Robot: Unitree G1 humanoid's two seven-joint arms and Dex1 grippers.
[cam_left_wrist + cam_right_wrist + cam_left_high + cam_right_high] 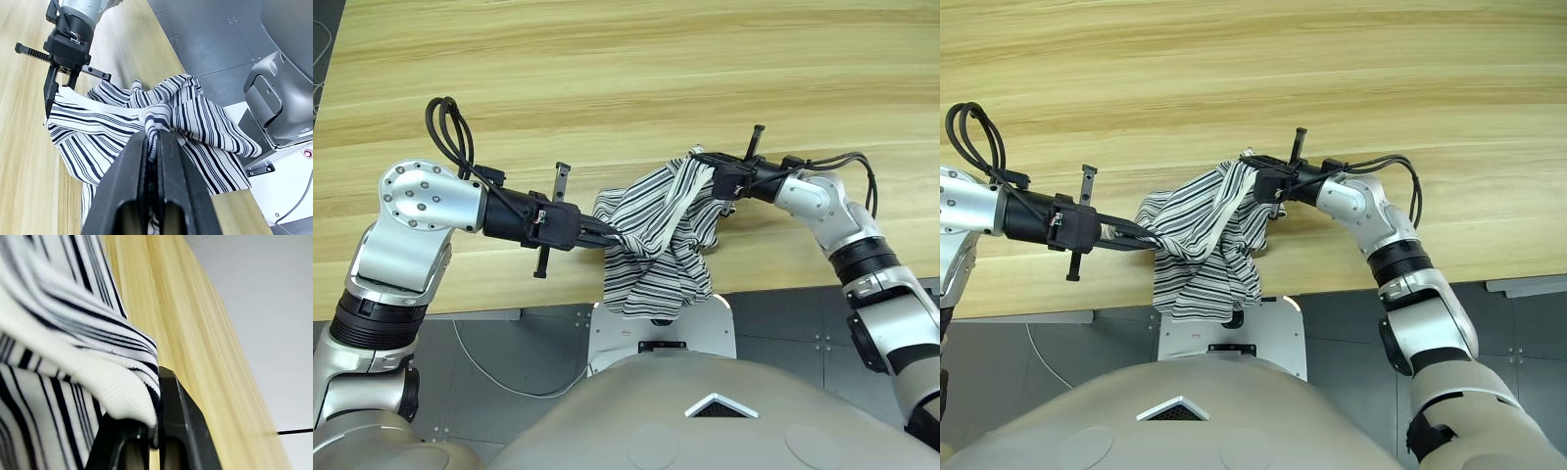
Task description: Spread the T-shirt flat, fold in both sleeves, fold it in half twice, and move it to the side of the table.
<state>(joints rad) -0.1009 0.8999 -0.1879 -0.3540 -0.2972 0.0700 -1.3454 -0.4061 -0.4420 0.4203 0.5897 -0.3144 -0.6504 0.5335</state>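
Note:
A black-and-white striped T-shirt hangs bunched between my two grippers at the near edge of the wooden table, its lower part drooping past the edge. My left gripper is shut on a fold of the striped cloth at the shirt's left side. My right gripper is shut on the white ribbed hem at the shirt's upper right. In the left wrist view the right gripper shows farther off, pinching the far corner of the shirt.
Broad bare wood lies behind and to both sides of the shirt. The table's near edge runs just under the grippers, with grey floor below it.

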